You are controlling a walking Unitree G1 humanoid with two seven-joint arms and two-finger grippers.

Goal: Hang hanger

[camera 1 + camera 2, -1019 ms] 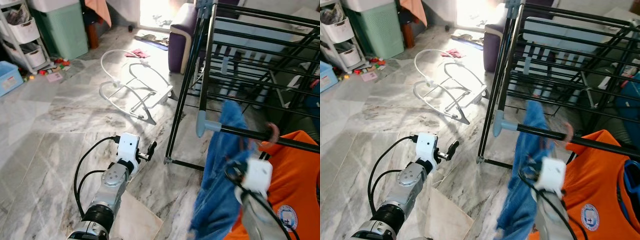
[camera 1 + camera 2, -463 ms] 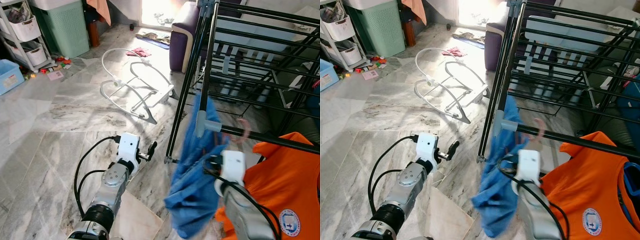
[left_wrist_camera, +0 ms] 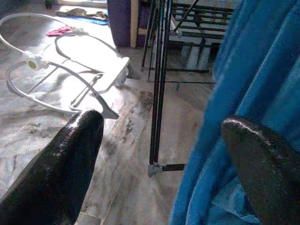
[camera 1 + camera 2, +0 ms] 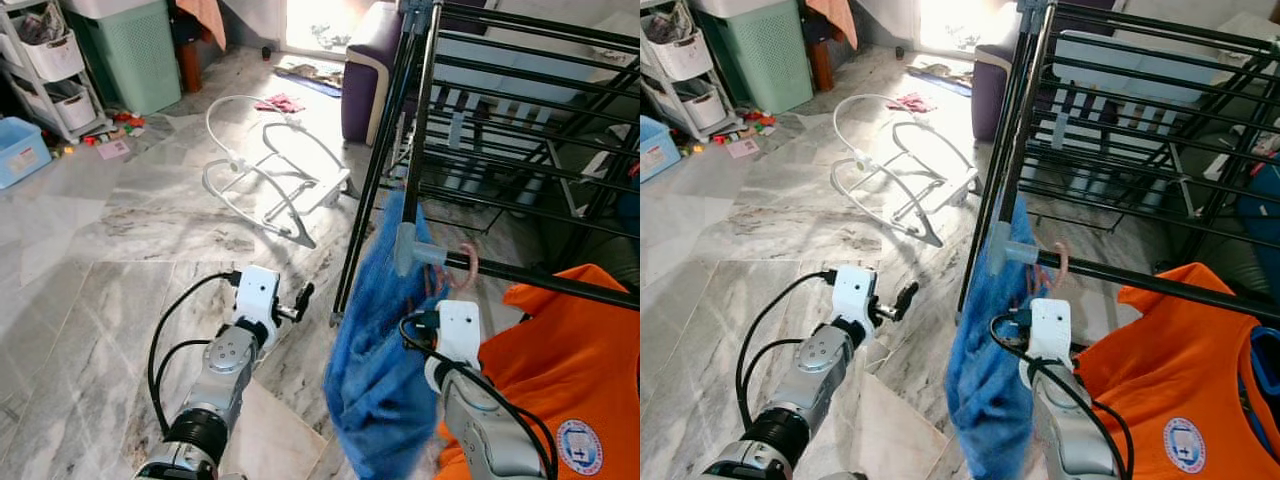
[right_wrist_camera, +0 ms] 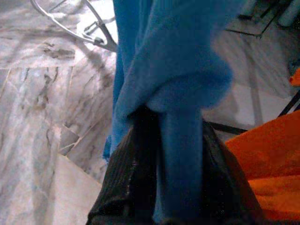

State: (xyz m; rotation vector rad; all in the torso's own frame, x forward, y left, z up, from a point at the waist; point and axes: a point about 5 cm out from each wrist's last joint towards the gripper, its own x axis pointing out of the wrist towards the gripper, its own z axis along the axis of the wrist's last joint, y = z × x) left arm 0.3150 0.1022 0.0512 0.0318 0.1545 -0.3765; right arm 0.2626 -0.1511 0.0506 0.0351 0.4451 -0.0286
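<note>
- The right gripper was clamped on blue cloth draped over a pink hanger, whose hook sat at the rack rail.
- The left gripper stood wide, holding nothing.
- The cloth looked soft, light and floppy; gripping the stiff hanger itself seemed surer.
</note>
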